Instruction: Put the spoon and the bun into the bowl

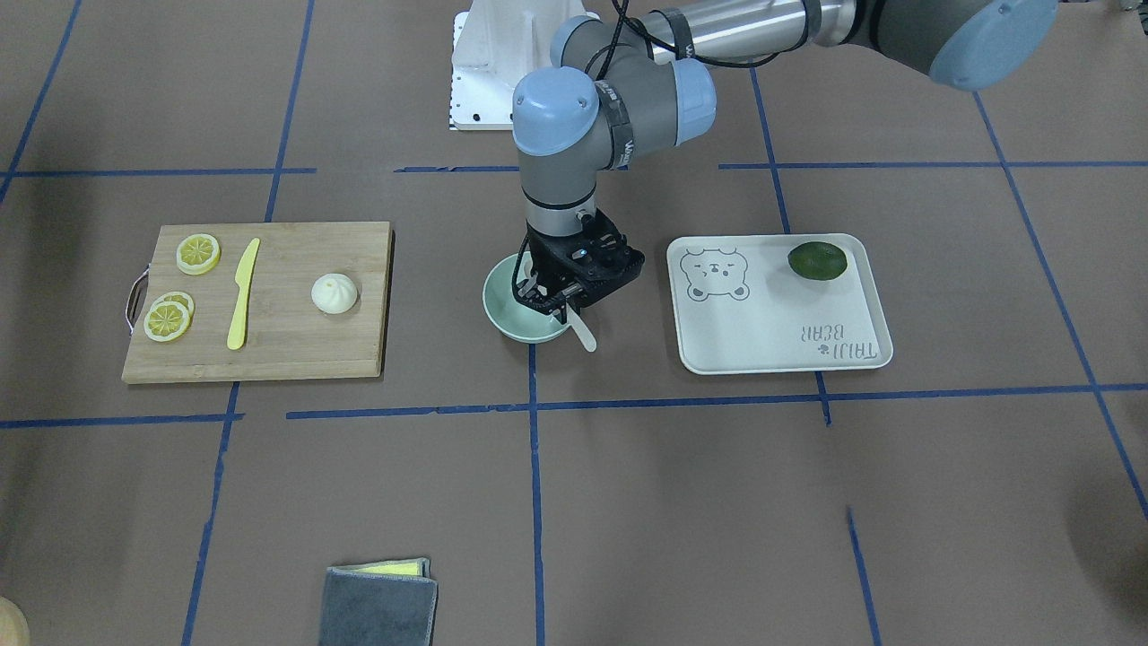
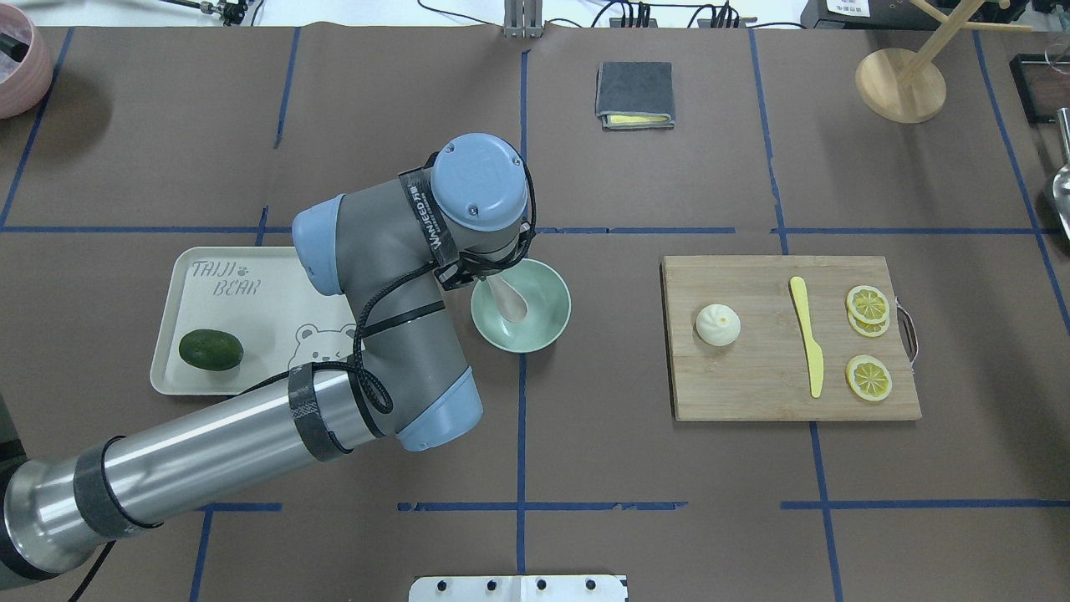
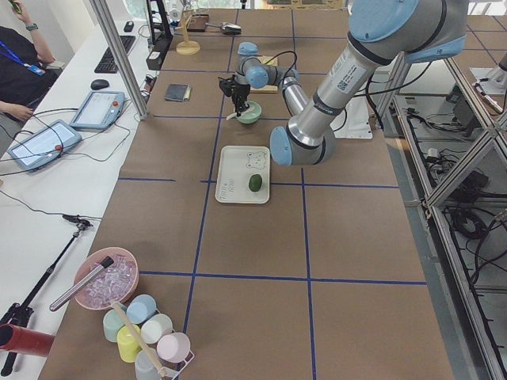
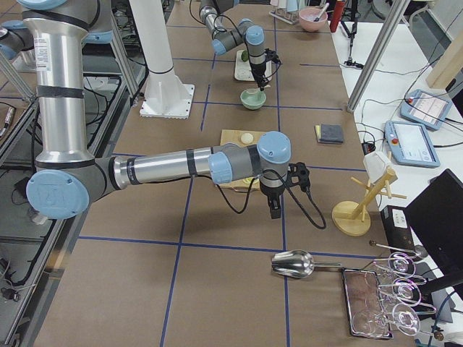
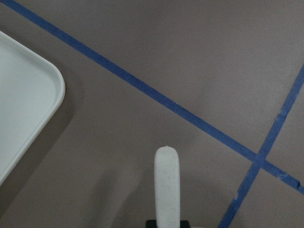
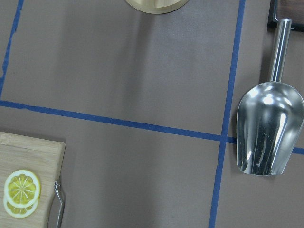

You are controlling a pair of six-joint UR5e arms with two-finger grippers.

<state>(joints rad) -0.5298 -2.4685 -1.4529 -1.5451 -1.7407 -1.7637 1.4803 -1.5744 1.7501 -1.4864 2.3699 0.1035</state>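
Note:
The pale mint-green bowl [image 1: 499,311] stands at the table's middle, also in the overhead view [image 2: 553,318]. My left gripper [image 1: 557,301] hangs over the bowl's edge, shut on the beige-white spoon [image 1: 583,336]. The spoon's scoop [image 2: 508,302] lies tilted inside the bowl. Its handle [image 5: 167,183] sticks out past the rim in the left wrist view. The white pleated bun [image 2: 718,324] sits on the wooden cutting board [image 2: 752,389], also seen in the front-facing view [image 1: 334,293]. My right gripper [image 4: 274,207] shows only in the exterior right view, above bare table beyond the board; I cannot tell if it is open.
The board also holds a yellow knife [image 2: 807,347] and lemon slices [image 2: 868,303]. A white tray [image 2: 251,322] with a dark green fruit [image 2: 211,349] lies beside the bowl. A folded cloth [image 2: 634,94], a wooden stand [image 2: 901,84] and a metal scoop [image 6: 269,133] lie farther off.

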